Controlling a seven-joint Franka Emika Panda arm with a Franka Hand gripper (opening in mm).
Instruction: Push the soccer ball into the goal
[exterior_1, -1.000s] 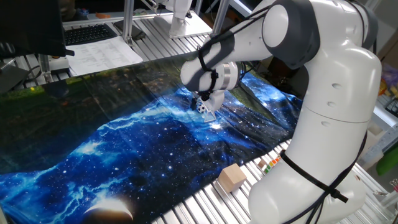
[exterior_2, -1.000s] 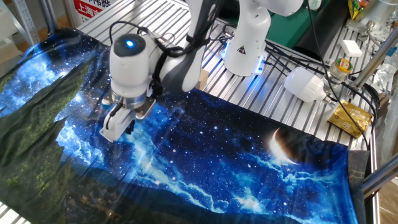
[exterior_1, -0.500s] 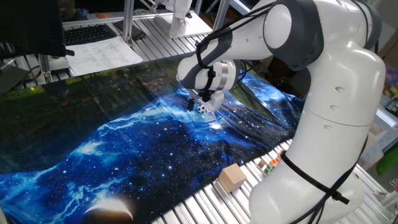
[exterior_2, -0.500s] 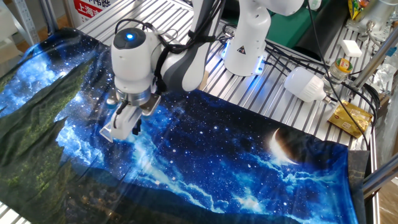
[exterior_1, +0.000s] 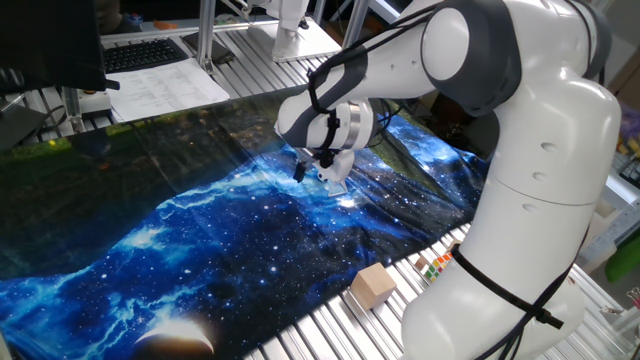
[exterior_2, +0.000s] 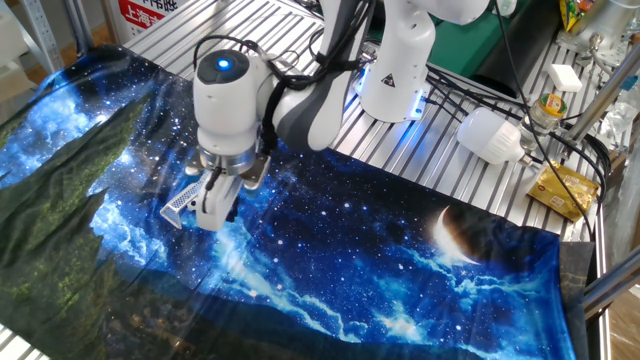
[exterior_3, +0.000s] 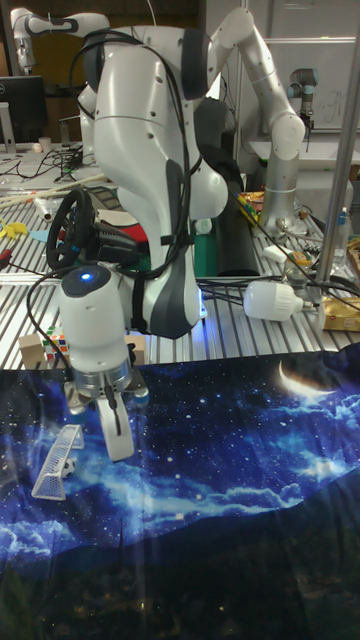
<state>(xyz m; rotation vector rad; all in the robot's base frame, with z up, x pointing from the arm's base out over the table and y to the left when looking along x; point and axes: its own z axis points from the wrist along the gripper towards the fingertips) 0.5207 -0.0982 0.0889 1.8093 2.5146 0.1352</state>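
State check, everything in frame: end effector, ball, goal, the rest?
end effector: looks shut, empty, tips low over the cloth
goal: on the cloth beside the end effector, ball seen inside its mouth
soccer ball: visible in the goal's mouth
cloth: spread out, wrinkled
wooden block: on the table slats, untouched

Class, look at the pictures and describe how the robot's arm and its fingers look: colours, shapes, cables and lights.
The arm is glossy white with rounded shells and dark grey joints. Black cables run along it. The wrist is a white cylinder with a glowing blue light on top. Below a metal ring sits the gripper with short, black fingers.
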